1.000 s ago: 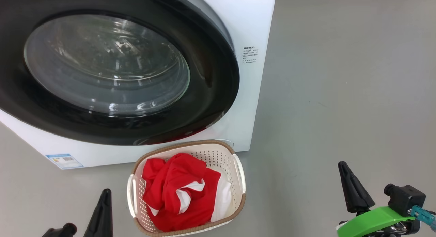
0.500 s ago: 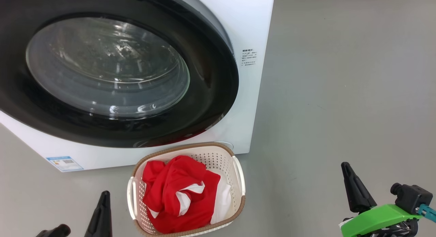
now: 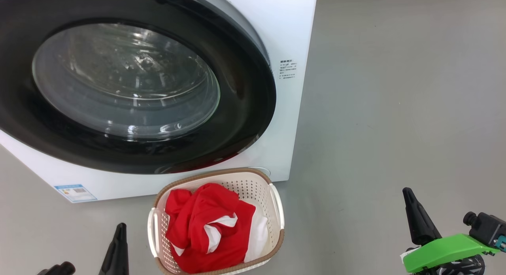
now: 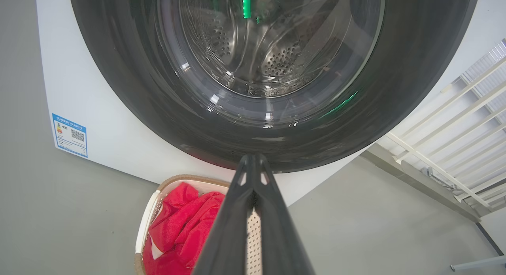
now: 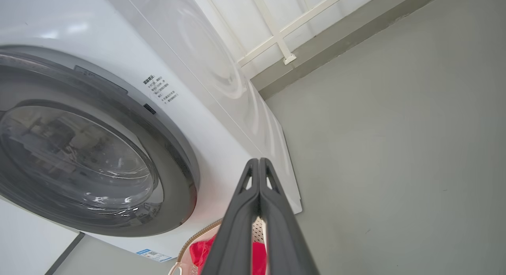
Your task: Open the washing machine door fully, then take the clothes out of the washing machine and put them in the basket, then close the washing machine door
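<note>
The door (image 3: 245,109) looks shut on the washing machine (image 3: 292,30); the red clothes (image 3: 205,223) lie in the basket (image 3: 253,188) just before it. Left hand (image 3: 118,239) and right hand (image 3: 415,215) are pinched closed, empty. The task seems finished; next, only confirm the latch.

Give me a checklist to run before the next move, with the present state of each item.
1. washing machine door flush against the front of the washing machine: ok.
2. Door latched: cannot tell.
3. drum, seen through the glass, holds no red fabric: ok.
4. clothes all inside the basket, none over its rim: ok.
5. left claw shut and empty: ok.
6. right claw shut and empty: ok.
</note>
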`<state>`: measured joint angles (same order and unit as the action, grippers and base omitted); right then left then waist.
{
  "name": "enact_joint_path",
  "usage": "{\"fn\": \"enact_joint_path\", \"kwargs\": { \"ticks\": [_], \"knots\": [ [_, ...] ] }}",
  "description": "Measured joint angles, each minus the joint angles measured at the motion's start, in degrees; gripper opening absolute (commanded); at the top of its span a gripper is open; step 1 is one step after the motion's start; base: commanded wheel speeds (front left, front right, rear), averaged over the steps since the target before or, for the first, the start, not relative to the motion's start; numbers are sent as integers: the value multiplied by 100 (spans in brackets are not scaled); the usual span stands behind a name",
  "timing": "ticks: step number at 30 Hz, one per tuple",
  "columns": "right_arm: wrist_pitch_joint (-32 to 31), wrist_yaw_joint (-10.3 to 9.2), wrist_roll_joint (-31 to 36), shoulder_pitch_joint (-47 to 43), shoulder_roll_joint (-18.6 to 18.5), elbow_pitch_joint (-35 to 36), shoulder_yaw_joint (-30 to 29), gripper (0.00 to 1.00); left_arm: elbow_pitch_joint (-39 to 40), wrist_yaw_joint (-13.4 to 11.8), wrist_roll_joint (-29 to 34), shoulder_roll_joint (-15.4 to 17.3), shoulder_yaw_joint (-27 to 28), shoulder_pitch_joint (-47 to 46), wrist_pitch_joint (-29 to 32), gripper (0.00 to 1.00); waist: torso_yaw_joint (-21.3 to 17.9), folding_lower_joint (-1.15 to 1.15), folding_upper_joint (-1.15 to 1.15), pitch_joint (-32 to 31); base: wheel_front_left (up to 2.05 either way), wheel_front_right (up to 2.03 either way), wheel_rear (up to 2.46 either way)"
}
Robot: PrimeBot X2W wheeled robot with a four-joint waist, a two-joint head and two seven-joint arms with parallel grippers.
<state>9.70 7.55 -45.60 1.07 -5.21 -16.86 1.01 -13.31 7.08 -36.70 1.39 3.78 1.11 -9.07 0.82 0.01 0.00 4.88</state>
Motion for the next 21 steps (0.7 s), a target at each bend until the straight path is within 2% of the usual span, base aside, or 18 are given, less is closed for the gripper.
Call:
{"fn": "enact_joint_path", "kwargs": {
  "ticks": [21],
  "knots": [
    [-360,0,-1145,13,24,24,-130,0,-40,0,-1325,32,-7,-34,346,0,-19,0,0,-112,0,0,0]
  ]
}}
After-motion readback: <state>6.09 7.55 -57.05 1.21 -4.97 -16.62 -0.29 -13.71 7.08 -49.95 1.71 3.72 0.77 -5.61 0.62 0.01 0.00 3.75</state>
